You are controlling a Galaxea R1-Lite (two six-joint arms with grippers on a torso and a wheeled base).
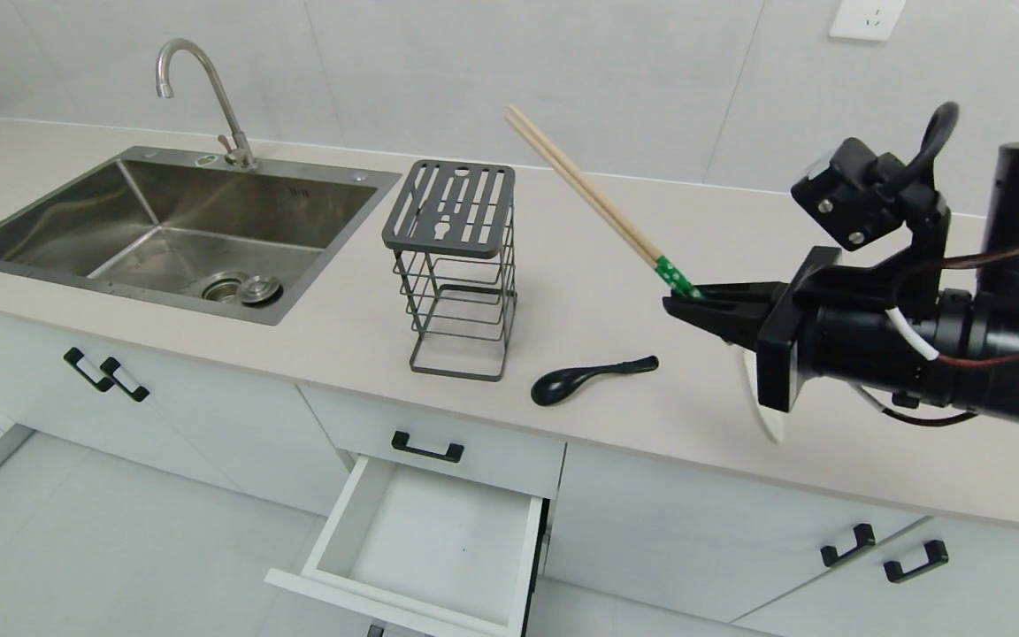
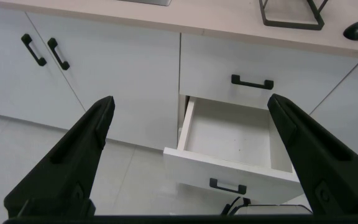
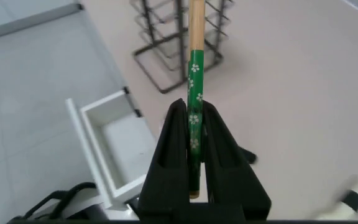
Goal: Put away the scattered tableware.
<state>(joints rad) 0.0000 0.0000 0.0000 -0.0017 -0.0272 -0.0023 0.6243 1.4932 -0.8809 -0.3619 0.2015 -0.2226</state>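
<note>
My right gripper (image 1: 685, 299) is shut on the green flowered end of a pair of wooden chopsticks (image 1: 587, 194), held above the counter and slanting up toward the back wall. In the right wrist view the chopsticks (image 3: 195, 74) stick out from between the black fingers (image 3: 166, 158), over the wire rack (image 3: 180, 43). A black spoon (image 1: 587, 378) lies on the counter in front of the gripper, to the right of the grey wire cutlery rack (image 1: 454, 264). A white knife (image 1: 762, 416) lies partly hidden under my right arm. My left gripper (image 2: 191, 155) is open, high above the floor before the open drawer (image 2: 232, 146).
A steel sink (image 1: 164, 232) with a tap (image 1: 204, 97) takes up the counter's left part. The white drawer (image 1: 430, 548) below the rack stands pulled out and holds nothing. Cabinet doors with black handles (image 1: 107, 372) line the front.
</note>
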